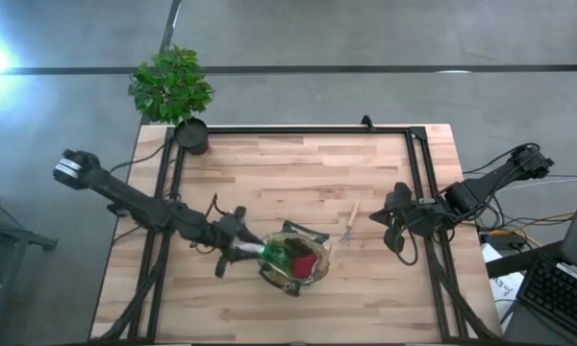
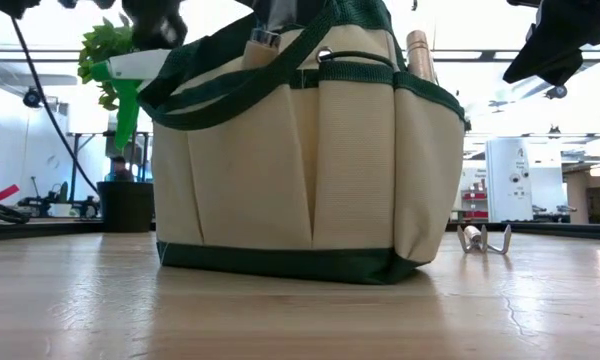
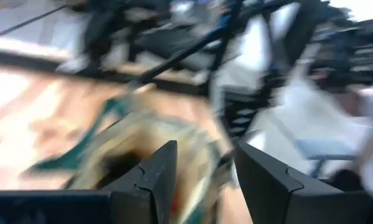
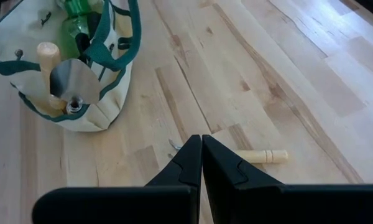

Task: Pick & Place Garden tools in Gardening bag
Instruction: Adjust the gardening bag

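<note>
Right now the left gripper (image 1: 242, 252) sits at the bag's (image 1: 317, 272) left rim, fingers apart and empty, near a green-and-white sprayer (image 2: 125, 85) that hangs half outside the opening. With the fingers off it, I judge the sprayer could tip off the rim onto the table (image 1: 298, 163), or catch a green handle loop and drag the bag over. Inside the bag are a trowel (image 4: 65, 78) with a wooden handle, something red (image 1: 305, 263) and something green. One hand rake (image 1: 348, 225) lies on the table just right of the bag. Above it the right gripper (image 1: 392, 231) hangs with fingers pressed together, empty.
</note>
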{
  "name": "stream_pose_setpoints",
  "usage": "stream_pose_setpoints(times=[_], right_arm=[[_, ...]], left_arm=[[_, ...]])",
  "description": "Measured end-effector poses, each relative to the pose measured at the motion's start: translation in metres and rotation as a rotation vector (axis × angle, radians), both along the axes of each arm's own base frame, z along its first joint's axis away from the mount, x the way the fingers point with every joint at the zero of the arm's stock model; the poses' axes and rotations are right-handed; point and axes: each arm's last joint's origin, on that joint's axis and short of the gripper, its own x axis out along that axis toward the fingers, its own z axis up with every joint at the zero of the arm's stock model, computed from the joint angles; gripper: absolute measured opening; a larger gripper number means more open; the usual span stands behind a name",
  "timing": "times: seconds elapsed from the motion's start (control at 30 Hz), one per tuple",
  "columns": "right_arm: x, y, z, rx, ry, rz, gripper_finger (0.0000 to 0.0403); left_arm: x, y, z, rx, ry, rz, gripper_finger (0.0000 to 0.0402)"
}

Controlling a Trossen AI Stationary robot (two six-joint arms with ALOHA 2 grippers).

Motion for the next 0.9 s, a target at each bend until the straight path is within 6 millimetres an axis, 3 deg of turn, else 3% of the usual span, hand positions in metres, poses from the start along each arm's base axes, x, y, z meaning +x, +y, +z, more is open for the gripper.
stream_pose_setpoints(times=[0.17, 0.37, 0.67, 0.9], right_arm=[[0.001, 0.002, 0.000, 0.050, 0.002, 0.024, 0.0008], [0.014, 0.013, -0.010, 0.120, -0.064, 0.181, 0.0008], [0.024, 0.018, -0.056, 0.143, -0.059, 0.238, 0.0008], [0.030, 0.016, -0.091, 0.128, -0.097, 0.272, 0.0008]], left_arm=[[-0.024, 0.013, -0.006, -0.061, 0.219, 0.174, 0.0163], [-0.043, 0.011, -0.013, -0.155, 0.365, 0.247, 0.0141], [-0.051, -0.008, -0.025, -0.232, 0.481, 0.238, 0.0016], [-0.058, -0.017, -0.032, -0.261, 0.543, 0.247, 0.0004]])
